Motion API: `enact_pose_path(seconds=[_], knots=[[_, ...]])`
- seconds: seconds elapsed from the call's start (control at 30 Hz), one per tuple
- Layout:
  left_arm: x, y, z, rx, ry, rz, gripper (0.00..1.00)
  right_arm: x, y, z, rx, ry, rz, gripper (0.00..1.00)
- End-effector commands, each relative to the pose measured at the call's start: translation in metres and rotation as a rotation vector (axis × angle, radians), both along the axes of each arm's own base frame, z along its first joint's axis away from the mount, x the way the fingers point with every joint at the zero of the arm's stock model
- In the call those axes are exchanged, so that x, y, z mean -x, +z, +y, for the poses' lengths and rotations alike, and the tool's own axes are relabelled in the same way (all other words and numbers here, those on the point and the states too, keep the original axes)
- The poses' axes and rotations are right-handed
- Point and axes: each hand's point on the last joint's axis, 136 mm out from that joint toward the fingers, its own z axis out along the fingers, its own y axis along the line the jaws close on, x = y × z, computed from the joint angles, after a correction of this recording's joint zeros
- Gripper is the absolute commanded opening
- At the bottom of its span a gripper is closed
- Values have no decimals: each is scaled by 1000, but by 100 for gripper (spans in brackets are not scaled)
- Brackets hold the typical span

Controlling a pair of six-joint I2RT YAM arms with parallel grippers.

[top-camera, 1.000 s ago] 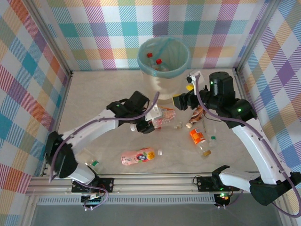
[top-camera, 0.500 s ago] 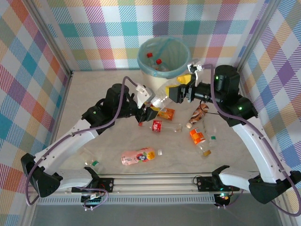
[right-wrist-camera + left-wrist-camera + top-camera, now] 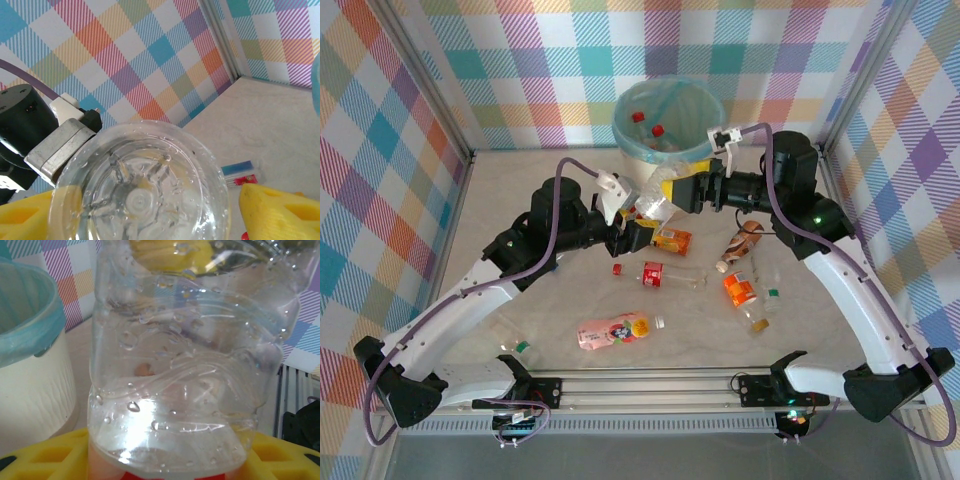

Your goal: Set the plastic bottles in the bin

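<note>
The left gripper (image 3: 636, 223), clamped on a clear bottle (image 3: 651, 202), has raised it off the table (image 3: 520, 200) to just before the bin (image 3: 617, 125), where the right gripper (image 3: 666, 190) now straddles its base, grip uncertain: probably a handover.

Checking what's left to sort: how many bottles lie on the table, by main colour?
Orange bottles: 2
Red-labelled bottle: 1
Pink bottle: 1
Brown bottle: 1
Clear bottles: 3
Total: 8
Held bottle is not counted.

The bottle (image 3: 180, 390) I grip is clear, glossy, dented plastic; my pads (image 3: 45, 455) matt yellow; at nine o'clock, the bin (image 3: 30, 390), finely ribbed.
</note>
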Motion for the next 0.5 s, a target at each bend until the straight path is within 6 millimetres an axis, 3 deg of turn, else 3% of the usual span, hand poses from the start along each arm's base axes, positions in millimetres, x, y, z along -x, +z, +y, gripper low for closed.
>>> enact_pose_path(seconds=[0.0,0.27,0.47], knots=[[7,10,-2,31,-27,-15,56,2,21,6,-45,26,-33,77],[5,18,3,34,2,-33,61,-2,23,4,-30,-2,-24,60],[20,18,10,14,-33,-41,89,-7,39,-1,-26,-49,-63,54]])
